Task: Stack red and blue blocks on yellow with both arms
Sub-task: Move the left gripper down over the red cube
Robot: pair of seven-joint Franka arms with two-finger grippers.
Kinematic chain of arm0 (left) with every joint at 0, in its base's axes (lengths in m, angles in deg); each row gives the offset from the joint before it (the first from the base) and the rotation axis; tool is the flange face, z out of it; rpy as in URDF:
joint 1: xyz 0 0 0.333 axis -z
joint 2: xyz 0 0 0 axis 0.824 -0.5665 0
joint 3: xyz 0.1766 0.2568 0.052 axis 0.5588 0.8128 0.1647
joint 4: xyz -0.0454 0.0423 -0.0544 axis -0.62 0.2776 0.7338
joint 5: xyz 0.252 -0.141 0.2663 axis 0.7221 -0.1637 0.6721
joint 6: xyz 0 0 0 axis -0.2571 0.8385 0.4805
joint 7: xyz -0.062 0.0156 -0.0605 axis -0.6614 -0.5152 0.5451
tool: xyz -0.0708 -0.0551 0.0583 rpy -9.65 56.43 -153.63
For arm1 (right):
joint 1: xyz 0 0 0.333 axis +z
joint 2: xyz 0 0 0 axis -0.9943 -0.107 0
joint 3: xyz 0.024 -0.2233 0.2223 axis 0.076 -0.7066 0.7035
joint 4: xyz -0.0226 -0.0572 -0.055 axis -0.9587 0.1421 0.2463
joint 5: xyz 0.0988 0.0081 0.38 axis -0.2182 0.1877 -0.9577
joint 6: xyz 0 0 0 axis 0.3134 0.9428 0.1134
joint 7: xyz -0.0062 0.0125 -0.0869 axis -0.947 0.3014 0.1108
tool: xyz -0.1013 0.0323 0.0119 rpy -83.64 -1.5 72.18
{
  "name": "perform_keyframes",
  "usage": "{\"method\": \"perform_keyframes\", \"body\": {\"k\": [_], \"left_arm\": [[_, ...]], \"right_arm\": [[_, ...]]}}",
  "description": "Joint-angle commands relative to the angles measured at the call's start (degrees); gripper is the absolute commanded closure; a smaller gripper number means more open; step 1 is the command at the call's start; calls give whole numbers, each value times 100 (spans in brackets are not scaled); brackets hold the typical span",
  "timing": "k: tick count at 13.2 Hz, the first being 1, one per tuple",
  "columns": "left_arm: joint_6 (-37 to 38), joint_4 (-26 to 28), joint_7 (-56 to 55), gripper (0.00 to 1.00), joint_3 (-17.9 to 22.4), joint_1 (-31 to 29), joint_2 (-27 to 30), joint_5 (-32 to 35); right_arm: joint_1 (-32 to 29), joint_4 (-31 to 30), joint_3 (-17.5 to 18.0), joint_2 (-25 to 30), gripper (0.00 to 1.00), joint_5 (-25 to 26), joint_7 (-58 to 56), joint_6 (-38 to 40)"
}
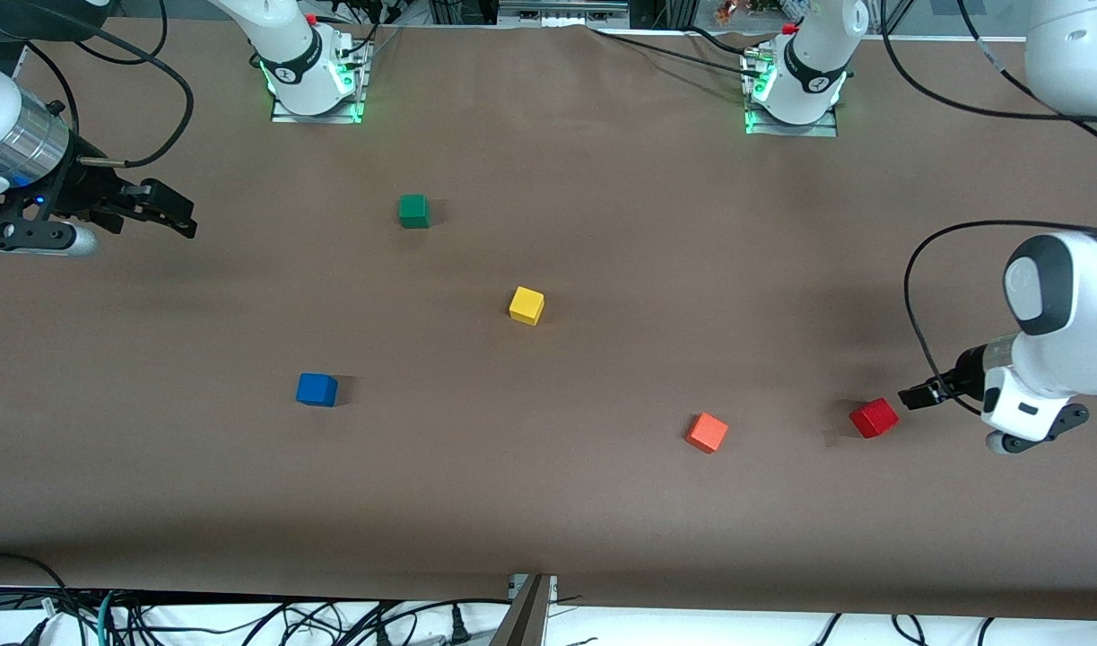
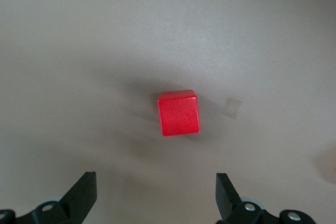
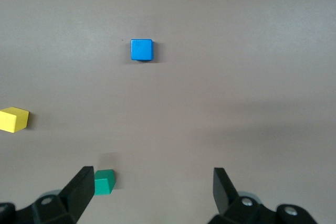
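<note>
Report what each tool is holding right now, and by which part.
Nothing is held. The left tool is open above the table near the red block, not touching it. The right tool is open too, up at its own end, with the blue block untouched.

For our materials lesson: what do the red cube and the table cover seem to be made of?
Red cube: probably painted wood or hard plastic; matte, even colour, crisp edges, no grain showing. Table cover: looks like brown paper or thin sheet; dull finish, faint creases and a slightly wavy edge.
</note>
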Motion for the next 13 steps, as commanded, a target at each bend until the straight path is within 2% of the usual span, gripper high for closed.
{"method": "perform_keyframes", "body": {"k": [1,3,6,13], "left_arm": [[-520,42,-270,0,-41,-8,-277,55],[-1109,314,-480,0,-41,45,-365,55],[-1505,351,-648,0,-67,80,-611,55],[-1762,763,-701,0,-50,80,-647,116]], "right_arm": [[-29,35,26,50,0,-7,-46,10],[-38,35,26,41,0,-7,-46,10],[-29,35,26,41,0,-7,-46,10],[-29,35,26,41,0,-7,-55,10]]}}
